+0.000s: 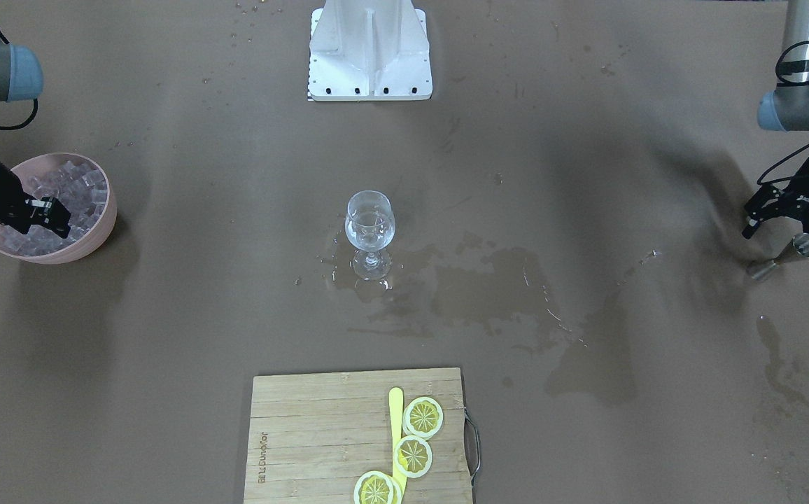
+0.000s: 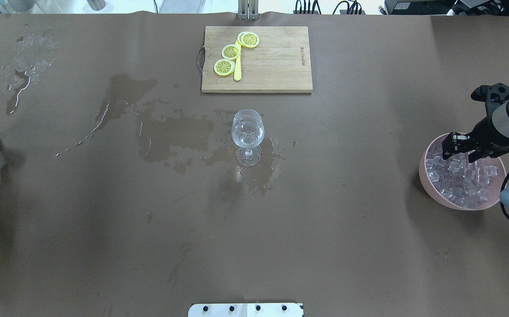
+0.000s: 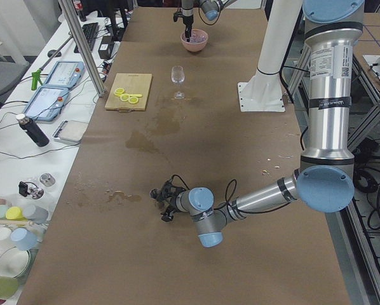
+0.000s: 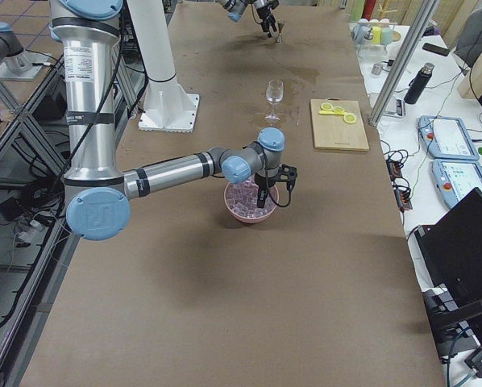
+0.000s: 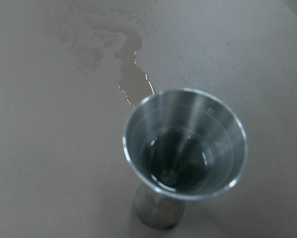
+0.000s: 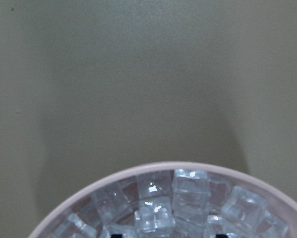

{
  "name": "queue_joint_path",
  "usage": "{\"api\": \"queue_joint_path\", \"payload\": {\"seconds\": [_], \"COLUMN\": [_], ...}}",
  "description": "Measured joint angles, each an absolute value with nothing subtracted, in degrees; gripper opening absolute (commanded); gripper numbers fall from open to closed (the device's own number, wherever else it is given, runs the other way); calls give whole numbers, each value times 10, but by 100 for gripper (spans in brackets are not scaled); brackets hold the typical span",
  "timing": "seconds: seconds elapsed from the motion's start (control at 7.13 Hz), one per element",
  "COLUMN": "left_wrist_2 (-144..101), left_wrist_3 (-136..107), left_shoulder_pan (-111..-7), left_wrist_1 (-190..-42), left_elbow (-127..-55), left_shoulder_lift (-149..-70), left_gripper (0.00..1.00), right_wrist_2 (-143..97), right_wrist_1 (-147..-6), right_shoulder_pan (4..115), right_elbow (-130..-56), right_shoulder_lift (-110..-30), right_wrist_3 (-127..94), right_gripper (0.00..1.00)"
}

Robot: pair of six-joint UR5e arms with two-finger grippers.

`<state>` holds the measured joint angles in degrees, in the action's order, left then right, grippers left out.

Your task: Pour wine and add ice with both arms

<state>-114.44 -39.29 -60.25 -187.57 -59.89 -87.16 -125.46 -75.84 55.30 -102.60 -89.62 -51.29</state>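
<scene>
A stemmed glass (image 1: 370, 225) stands mid-table with a little clear wine (image 2: 247, 133) in its bowl. A pink bowl (image 1: 105, 222) at the table's right end holds many clear ice cubes (image 2: 461, 180). My right gripper (image 2: 453, 152) hangs low over the bowl's far side, open and empty; its two fingertips show apart at the bottom edge of the right wrist view, above the ice (image 6: 153, 213). My left gripper (image 1: 789, 234) is open just beside a steel jigger (image 1: 786, 255) standing on the table. The jigger (image 5: 183, 148) holds a trace of clear liquid.
Wet spill patches (image 1: 488, 287) spread from the glass towards the jigger. A wooden cutting board (image 2: 276, 70) with three lemon slices (image 2: 230, 52) and a yellow knife lies beyond the glass. The white robot base (image 1: 371, 56) is at the near edge.
</scene>
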Motion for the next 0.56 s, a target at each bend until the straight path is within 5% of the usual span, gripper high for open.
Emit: {"api": "queue_joint_path", "payload": {"seconds": [0.14, 0.56], "left_wrist_2": [-1136, -1093], "left_wrist_3": [-399, -407], "left_shoulder_pan": [-600, -599], "left_wrist_1": [-1891, -1916], "left_elbow": [-598, -598], "left_shoulder_lift": [-871, -872], "left_gripper": [98, 98], "right_wrist_2": [-1257, -1260], "right_wrist_1": [-758, -754], "right_shoulder_pan": [547, 534], "right_elbow": [-1028, -1039], "right_shoulder_lift": [-897, -905], "right_wrist_3": [-522, -538], "right_gripper": [66, 30]}}
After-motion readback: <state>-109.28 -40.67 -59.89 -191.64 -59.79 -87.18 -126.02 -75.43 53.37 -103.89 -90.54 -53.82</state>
